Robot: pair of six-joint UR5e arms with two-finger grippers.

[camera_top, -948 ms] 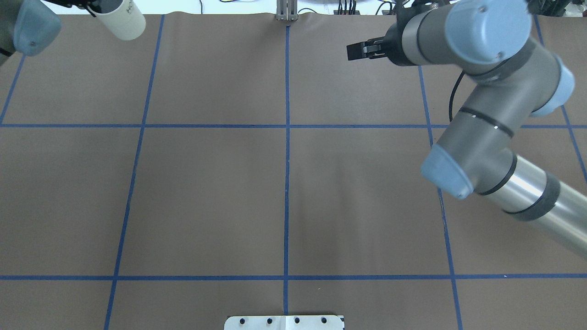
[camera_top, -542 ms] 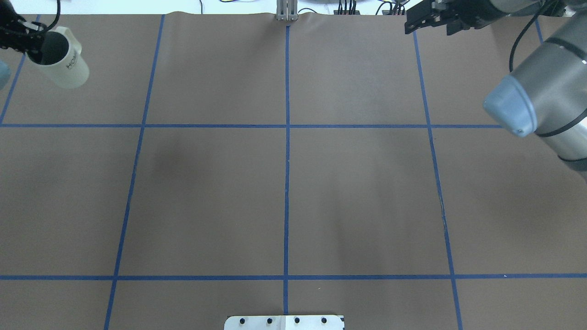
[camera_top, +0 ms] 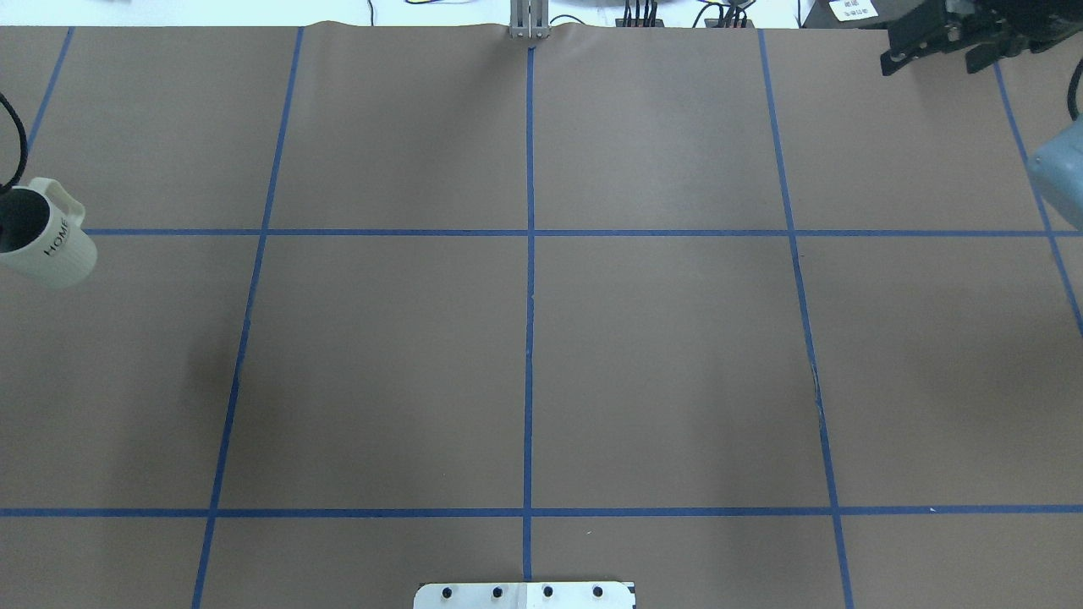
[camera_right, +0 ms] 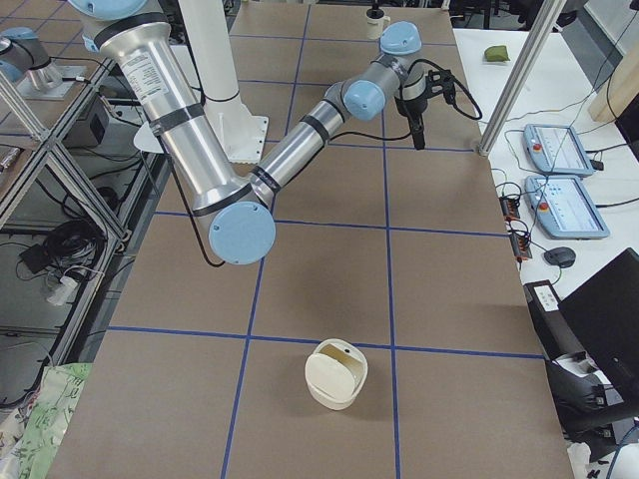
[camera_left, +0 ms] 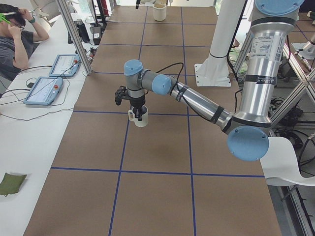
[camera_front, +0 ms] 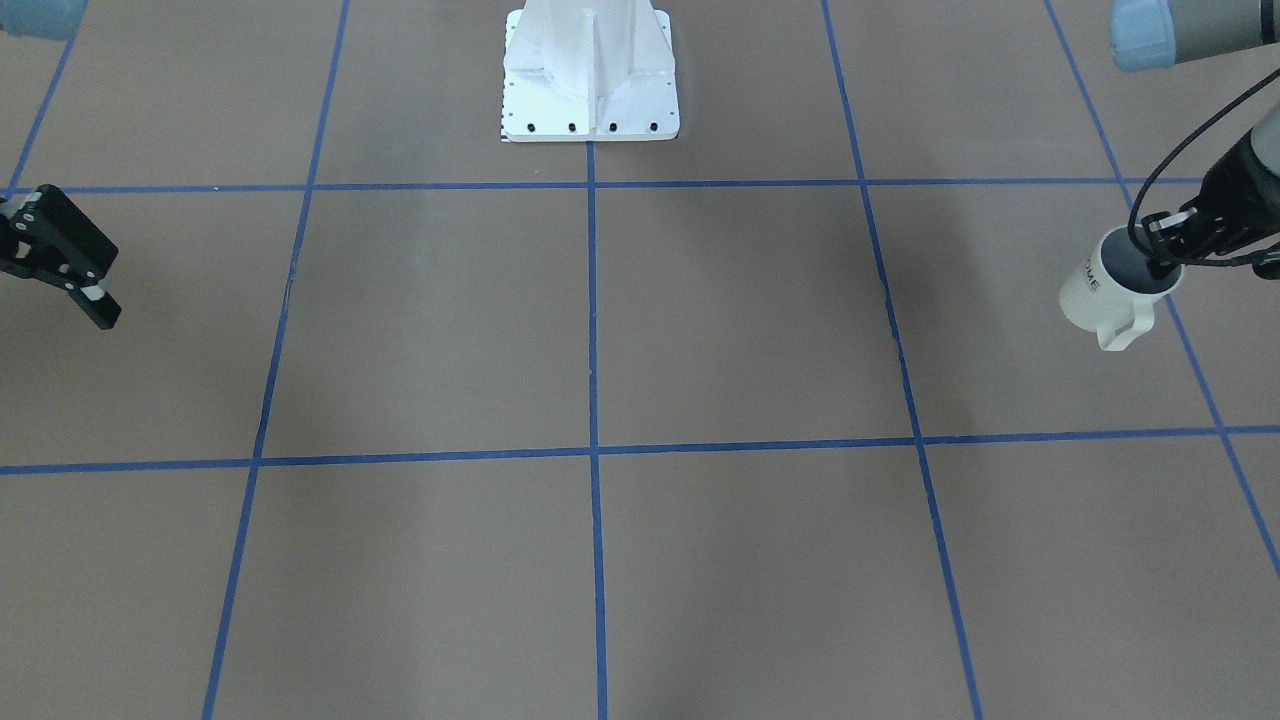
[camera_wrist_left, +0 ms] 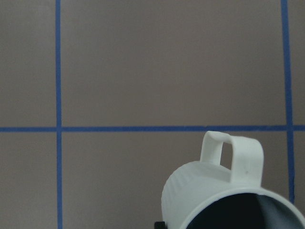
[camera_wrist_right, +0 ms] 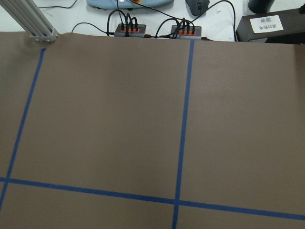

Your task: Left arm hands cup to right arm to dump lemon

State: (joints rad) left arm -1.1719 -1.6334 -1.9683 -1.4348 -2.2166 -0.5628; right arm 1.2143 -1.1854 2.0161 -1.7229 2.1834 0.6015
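Observation:
The cup [camera_front: 1100, 290], an off-white mug with "HOME" on its side, hangs slightly tilted over the table's left end. It also shows at the overhead view's left edge as the cup [camera_top: 51, 245]. My left gripper [camera_front: 1160, 255] is shut on its rim, with the handle pointing away from the robot. The left wrist view shows the cup [camera_wrist_left: 214, 191] close up, and its inside is dark. The lemon is hidden. My right gripper [camera_top: 926, 55] hovers open and holds nothing at the far right corner, a long way from the cup; the front view has it at its left edge [camera_front: 95, 285].
An off-white lidded container [camera_right: 336, 374] stands on the table's right end. The white base plate [camera_front: 590, 110] sits at the robot's side. Beyond the far edge lie cables and power strips [camera_wrist_right: 128, 28]. A person [camera_left: 15, 39] sits by tablets at a side table.
My left arm has carried the cup from the far left corner toward the robot along the left edge. My right arm has drawn back rightward to the far right corner.

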